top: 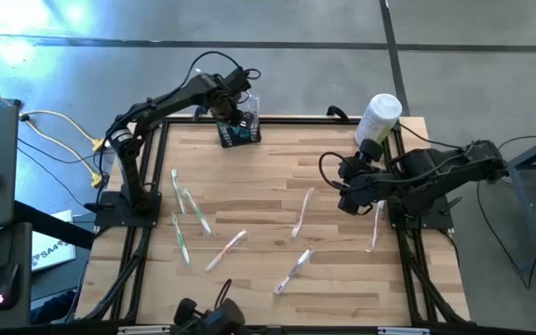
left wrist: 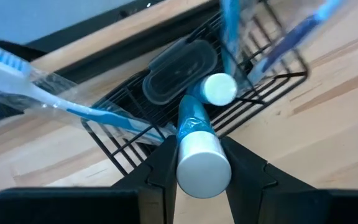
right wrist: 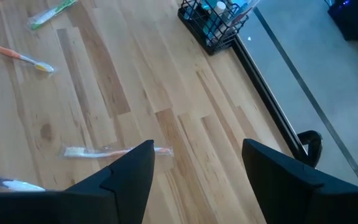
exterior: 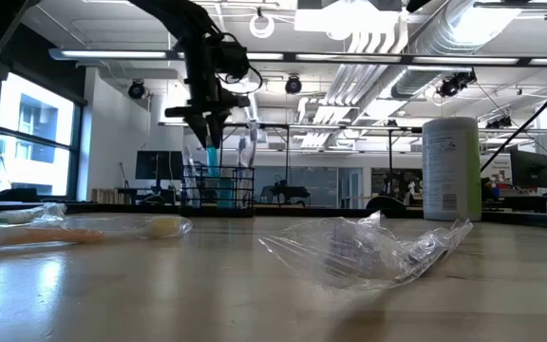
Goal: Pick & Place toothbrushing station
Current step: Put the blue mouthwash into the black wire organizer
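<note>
Crumpled clear wrapping (exterior: 368, 249) is lying nearest on the worktop (top: 342, 279), among scattered toothbrushes (top: 298, 216). Far back, the left tool (left wrist: 199, 163) is clamping a blue tube (left wrist: 194, 140) over the toothbrushing station (top: 238, 130), already holding brushes. Right tool (right wrist: 197, 165) is waiting wide.

Grey concrete floor (top: 454, 56) w/ seam lines; big windows (exterior: 36, 142) at one side; white ducts (exterior: 387, 38) & strip lights (exterior: 112, 54) on ceiling; monitors (exterior: 155, 166) in bkgd.

Wrapped toothbrushes (top: 192, 216) are lying scattered across mid-table, leaving bare wood between them. The left gripper (top: 238, 116) is blocking the toothbrushing station (top: 240, 133) from above; tall white container (top: 377, 119) is standing at the far right edge.
</note>
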### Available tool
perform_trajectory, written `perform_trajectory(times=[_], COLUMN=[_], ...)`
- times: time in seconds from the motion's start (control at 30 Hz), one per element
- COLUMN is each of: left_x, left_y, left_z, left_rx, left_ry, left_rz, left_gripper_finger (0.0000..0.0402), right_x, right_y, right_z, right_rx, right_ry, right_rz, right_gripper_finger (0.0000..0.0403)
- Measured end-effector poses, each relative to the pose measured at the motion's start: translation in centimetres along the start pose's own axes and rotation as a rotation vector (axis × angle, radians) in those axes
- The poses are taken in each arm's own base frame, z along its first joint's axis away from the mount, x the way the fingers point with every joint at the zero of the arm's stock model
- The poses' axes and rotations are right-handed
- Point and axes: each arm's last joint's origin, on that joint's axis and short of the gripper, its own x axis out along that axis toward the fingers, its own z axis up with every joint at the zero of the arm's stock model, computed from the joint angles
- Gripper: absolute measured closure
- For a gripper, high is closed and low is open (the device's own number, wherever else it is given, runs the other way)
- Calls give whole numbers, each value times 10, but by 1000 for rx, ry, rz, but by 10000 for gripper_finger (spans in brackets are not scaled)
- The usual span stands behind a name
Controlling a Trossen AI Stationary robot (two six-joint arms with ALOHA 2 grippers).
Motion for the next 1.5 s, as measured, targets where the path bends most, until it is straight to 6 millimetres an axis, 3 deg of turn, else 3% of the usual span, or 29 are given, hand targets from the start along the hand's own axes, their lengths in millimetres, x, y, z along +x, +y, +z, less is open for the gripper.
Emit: perform_trajectory(times=[0.33, 1.5], left_x=[23, 26], left_y=[-3, 5], left_z=[1, 8], left_rx=[20, 51], left_ry=[55, 41], left_rz=[20, 20], left_gripper_finger=[310, 310], right_x=[0, 8], right_y=[0, -11], right_z=[0, 6], right_rx=[-2, 4], right_ry=[-4, -2], right_rz=[-9, -51], right_gripper_finger=[167, 167])
